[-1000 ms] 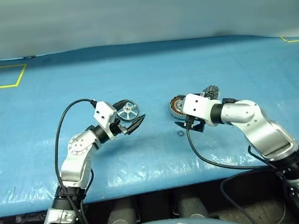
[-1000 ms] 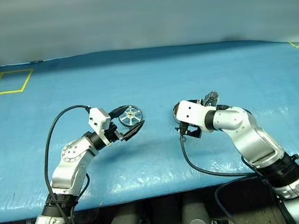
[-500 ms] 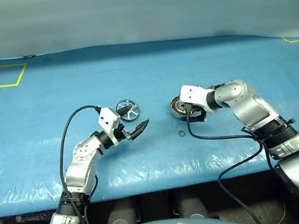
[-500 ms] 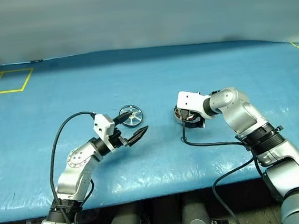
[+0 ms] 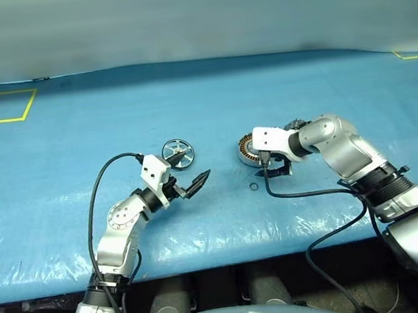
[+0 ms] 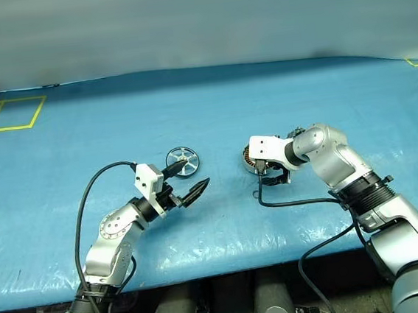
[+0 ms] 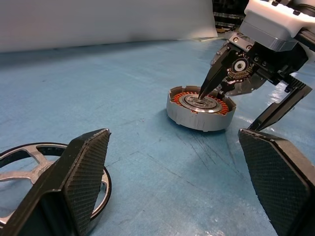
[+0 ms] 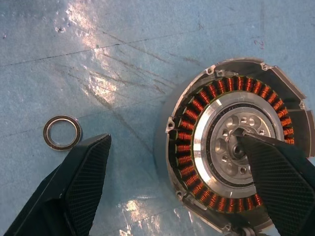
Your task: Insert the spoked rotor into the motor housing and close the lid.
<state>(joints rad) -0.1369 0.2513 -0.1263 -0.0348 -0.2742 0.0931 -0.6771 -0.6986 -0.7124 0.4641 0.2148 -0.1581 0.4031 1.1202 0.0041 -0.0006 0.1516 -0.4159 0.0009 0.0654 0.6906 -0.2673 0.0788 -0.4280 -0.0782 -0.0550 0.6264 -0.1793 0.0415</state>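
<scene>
Right gripper jaws apart, nothing held, tilted down at the motor housing; one fingertip sits over the silvery centre, the other outside the housing wall toward the near edge. Over the last second the right arm has swung in and dropped from an already down-tilted reach beside the housing to this steep angle. Left gripper also wide open and empty. A second ago the spoked rotor showed between its fingers; now the rotor lies flat on the blue table cover at about 11 o'clock from the left fingertips, close by, and the left arm has pulled back and down. Housing rests at 3 o'clock from the rotor, well apart. Small ring lies on the cover at 6 o'clock from the housing, near it. Lid: dark ribbed piece behind the right gripper, just past the housing, may be it; can't confirm. Judgement: rotor not yet inserted, neither part gripped; right looks set to steady the housing, so the left needs to re-grasp the rotor.
</scene>
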